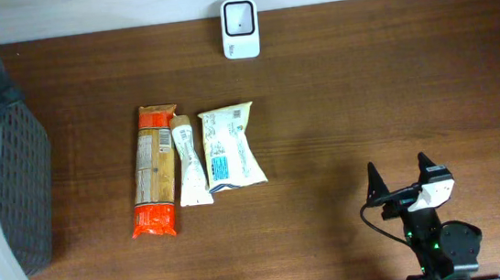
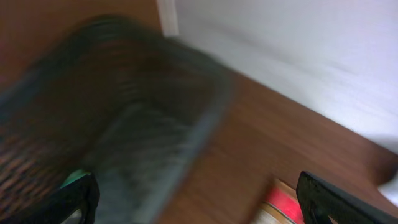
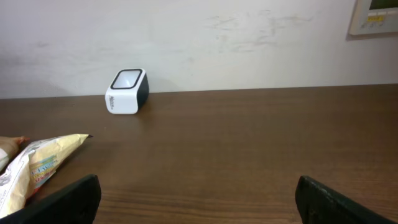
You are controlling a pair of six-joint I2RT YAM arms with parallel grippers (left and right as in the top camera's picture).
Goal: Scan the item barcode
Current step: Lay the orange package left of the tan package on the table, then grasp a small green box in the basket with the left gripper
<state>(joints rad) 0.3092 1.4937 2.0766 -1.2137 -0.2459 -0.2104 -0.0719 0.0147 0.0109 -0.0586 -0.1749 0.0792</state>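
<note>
Right end effector (image 1: 401,181) low at the near right of the tabletop (image 1: 364,83), fingers spread wide with nothing between them, pointed across bare wood toward the far wall (image 3: 249,37). Left end effector (image 2: 199,202) also spread and empty, over the dark mesh basket (image 1: 19,180) at the left edge, its wrist view heavily blurred. Next in size, three packets side by side near mid-tabletop, well apart from both end effectors: long orange pasta packet (image 1: 154,170) leftmost; cream pouch (image 1: 230,147) with a blue panel rightmost; slim white tube (image 1: 190,162) between them, close against both. Barcodes too small to make out on any of the three. Smallest, white barcode scanner (image 1: 239,28) at the far edge by the wall, window tilted upward, well apart from the packets, only open wood between it and them.
</note>
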